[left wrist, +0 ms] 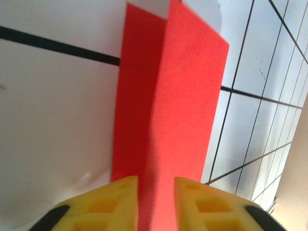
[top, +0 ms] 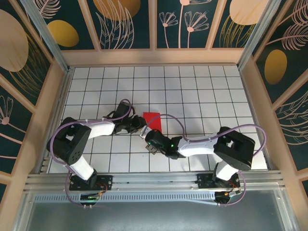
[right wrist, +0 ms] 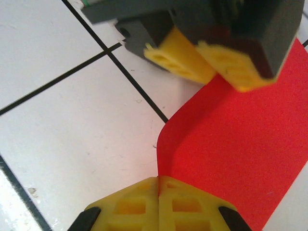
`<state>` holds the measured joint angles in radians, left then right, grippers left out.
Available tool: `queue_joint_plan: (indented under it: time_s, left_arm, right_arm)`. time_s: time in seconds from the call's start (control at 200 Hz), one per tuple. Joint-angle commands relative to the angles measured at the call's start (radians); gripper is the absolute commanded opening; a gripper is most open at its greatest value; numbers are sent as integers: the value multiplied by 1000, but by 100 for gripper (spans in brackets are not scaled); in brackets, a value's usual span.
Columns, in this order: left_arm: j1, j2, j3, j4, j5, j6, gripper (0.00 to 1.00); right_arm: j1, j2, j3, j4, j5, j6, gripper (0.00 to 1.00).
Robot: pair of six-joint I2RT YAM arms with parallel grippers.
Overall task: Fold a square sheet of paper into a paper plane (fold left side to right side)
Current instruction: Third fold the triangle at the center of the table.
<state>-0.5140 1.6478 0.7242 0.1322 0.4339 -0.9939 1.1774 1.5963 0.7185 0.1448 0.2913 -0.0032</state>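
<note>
The square sheet of paper (top: 154,119) is bright red and lies near the middle of the grid table, its near-left part lifted and curled. My right gripper (right wrist: 159,180) is shut on the curled near edge of the sheet (right wrist: 240,144), with the paper running into the seam between the yellow fingers. In the left wrist view the raised red fold (left wrist: 183,96) passes through the gap of my left gripper (left wrist: 156,185), whose fingers stand apart and do not pinch it. Both grippers meet at the sheet's left side, the left gripper (top: 140,127) just beyond the right gripper (top: 147,138).
The white table (top: 216,96) carries a black grid and is boxed in by wooden walls (top: 154,57) at the back and sides. An aluminium rail (top: 154,180) with both arm bases runs along the near edge.
</note>
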Motion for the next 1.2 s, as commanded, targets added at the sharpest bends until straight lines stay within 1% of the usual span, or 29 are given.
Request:
queue_joint_plan:
  time_s: [0.0,0.08,0.145,0.24,0.38,0.445,0.56,0.631,0.651,0.816,0.961,1.191]
  left_arm:
    - [52,-75,20,-102,-31,78,30]
    - [80,-116,20,-144,-51,112,33]
    - [86,-135,35,-174,-70,150,32]
    - [85,-138,64,-188,-57,195,26]
    - [83,-91,92,-143,13,210,13]
    - [75,-54,115,-137,35,213,9]
    - [37,22,171,-148,45,232,5]
    - [14,59,209,-156,46,240,4]
    - [6,93,220,-158,46,243,4]
    - [-32,194,287,-169,46,251,1]
    - [-44,240,302,-171,41,255,0]
    - [-46,265,293,-177,22,267,0]
  right_arm:
    - [-53,-55,-22,-24,-165,83,0]
    - [-105,-67,-35,-11,-293,129,0]
    - [-141,-70,-47,11,-393,166,0]
    - [-170,-58,-56,36,-499,205,0]
    - [-193,-25,-57,81,-612,247,0]
    - [-200,-15,-55,93,-638,261,0]
    - [-210,-8,-53,96,-662,271,0]
    - [-218,-5,-56,100,-684,279,0]
    - [-221,-4,-57,101,-690,279,0]
    - [-236,-6,-75,110,-705,292,0]
    - [-243,-10,-83,110,-708,295,0]
    - [-257,-7,-91,116,-716,308,0]
